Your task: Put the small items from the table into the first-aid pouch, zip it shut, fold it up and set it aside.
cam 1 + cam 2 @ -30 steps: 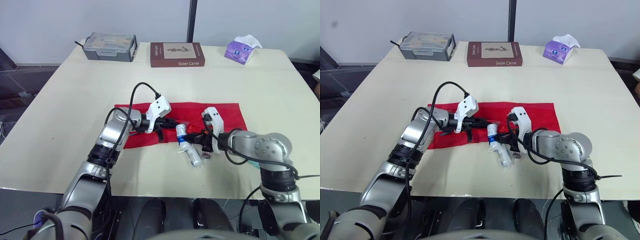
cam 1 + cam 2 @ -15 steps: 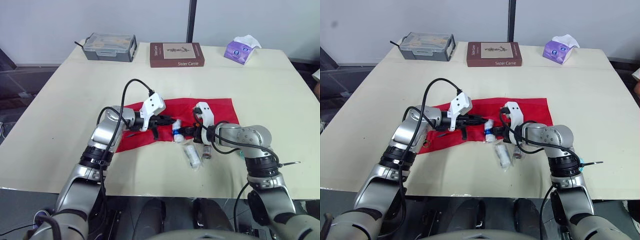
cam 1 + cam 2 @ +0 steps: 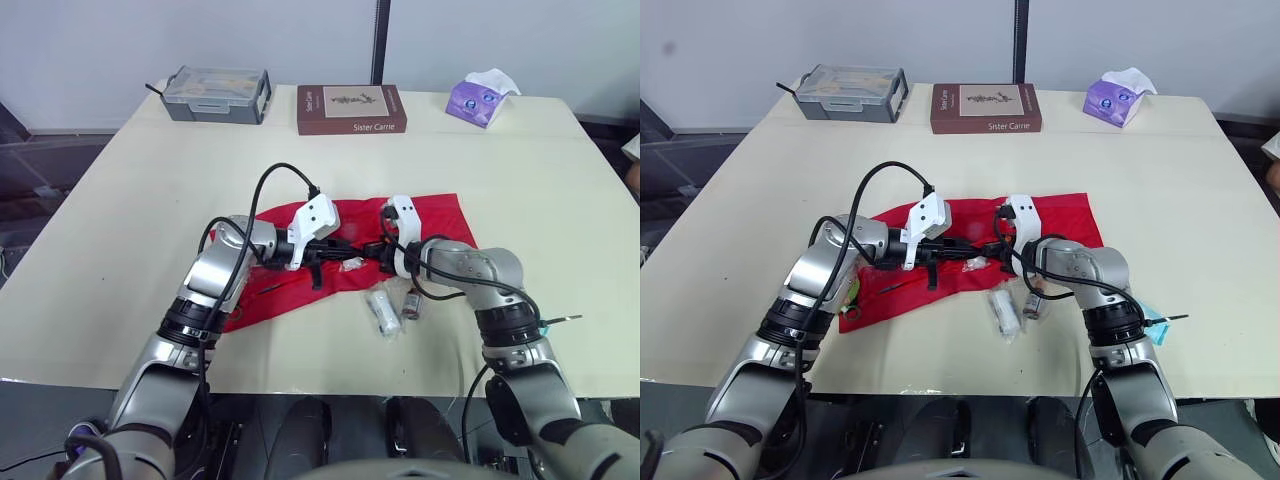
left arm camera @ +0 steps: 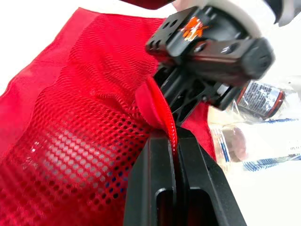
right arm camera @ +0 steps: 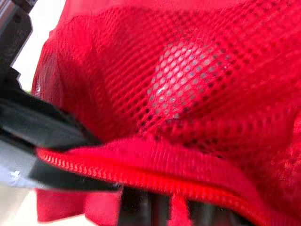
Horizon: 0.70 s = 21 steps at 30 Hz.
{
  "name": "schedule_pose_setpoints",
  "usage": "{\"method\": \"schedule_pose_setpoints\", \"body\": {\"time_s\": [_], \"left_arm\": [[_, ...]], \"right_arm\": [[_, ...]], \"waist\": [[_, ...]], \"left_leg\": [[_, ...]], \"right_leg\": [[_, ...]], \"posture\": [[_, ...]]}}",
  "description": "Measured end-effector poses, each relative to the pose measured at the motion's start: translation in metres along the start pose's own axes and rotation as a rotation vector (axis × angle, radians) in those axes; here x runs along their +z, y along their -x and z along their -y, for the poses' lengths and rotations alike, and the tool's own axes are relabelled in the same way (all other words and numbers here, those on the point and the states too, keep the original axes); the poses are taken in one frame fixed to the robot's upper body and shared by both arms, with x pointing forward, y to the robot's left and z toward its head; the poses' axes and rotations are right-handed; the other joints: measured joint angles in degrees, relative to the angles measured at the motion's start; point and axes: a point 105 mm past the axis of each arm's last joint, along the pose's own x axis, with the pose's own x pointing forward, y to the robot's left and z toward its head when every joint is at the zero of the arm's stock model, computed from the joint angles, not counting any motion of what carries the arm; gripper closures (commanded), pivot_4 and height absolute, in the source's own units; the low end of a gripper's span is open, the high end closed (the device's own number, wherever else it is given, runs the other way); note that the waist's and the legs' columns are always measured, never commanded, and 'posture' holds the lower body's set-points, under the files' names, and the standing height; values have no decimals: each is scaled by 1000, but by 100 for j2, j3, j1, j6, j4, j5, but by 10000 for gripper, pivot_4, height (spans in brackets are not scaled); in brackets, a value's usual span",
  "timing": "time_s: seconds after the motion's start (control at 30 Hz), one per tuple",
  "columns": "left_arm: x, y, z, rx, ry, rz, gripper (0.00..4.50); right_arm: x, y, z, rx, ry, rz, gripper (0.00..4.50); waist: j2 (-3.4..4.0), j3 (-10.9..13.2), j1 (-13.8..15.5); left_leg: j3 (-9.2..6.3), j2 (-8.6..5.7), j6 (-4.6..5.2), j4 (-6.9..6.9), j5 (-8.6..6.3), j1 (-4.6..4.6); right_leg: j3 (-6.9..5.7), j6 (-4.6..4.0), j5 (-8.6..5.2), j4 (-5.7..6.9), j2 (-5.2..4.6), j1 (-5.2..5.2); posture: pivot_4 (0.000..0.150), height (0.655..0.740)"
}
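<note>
The red mesh first-aid pouch (image 3: 345, 222) lies bunched at the table's middle. My left gripper (image 3: 343, 262) is shut on the pouch's zipper edge (image 4: 165, 117) and holds it lifted. My right gripper (image 3: 377, 251) points at the left one from the right, its tip at the pouch mouth. In the right wrist view a white bottle (image 5: 182, 80) shows through the mesh, straight ahead of the gripper. A clear packet (image 3: 383, 310) and a small brown vial (image 3: 411, 303) lie on the table just in front of the pouch.
A grey tool case (image 3: 220, 93), a brown book (image 3: 352, 108) and a purple tissue pack (image 3: 484, 98) line the far edge. A teal face mask lies near my right elbow. Bare table spreads to both sides.
My right gripper has put the white bottle into the pouch. The left gripper has kept its hold, and the pouch has bunched up.
</note>
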Motion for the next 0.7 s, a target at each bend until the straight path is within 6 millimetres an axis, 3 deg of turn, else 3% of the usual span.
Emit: {"method": "schedule_pose_setpoints", "body": {"time_s": [0.1, 0.17, 0.33, 0.43, 0.53, 0.7], "left_arm": [[-2, -2, 2, -33, -9, 6, 45000], [-4, -6, 5, -68, -20, 13, 45000], [-25, 1, -14, -14, 2, -48, 45000], [-22, 3, -19, -15, -29, -47, 45000], [-23, 4, -23, -24, -54, -54, 45000], [-25, 4, -24, -56, -88, -66, 45000]], "right_arm": [[-3, 6, 6, 5, 81, 1, 21196], [-6, 19, 6, 15, 164, 3, 21196], [-15, 47, -10, 92, 395, -30, 21196], [-23, 43, -16, 109, 433, -52, 28695], [-25, 39, -18, 104, 464, -55, 44673], [-21, 24, -14, 56, 484, -52, 44673]], "waist": [[0, 0, 43], [3, 2, 65], [4, 2, -7], [4, 2, -6], [4, 2, 14], [4, 2, 23]], "left_leg": [[-2, -2, 0, 1, 0, -2], [-4, -8, 0, 1, 0, -8], [-5, -1, 0, -2, 0, -1], [-2, 1, -1, 0, 1, 1], [-1, 1, -4, 1, 3, 0], [3, -3, -4, 1, 3, -3]], "right_leg": [[-2, 0, 0, -2, -3, 1], [0, 0, -1, -6, -3, 1], [7, 0, -1, -6, 10, 0], [6, -4, -4, 0, 20, 0], [7, -5, -4, 1, 20, 0], [11, -4, -3, -3, 17, -1]], "posture": [[1500, 7400], [1500, 7400], [1500, 7400], [1500, 7400], [1500, 7400], [1500, 7400]]}}
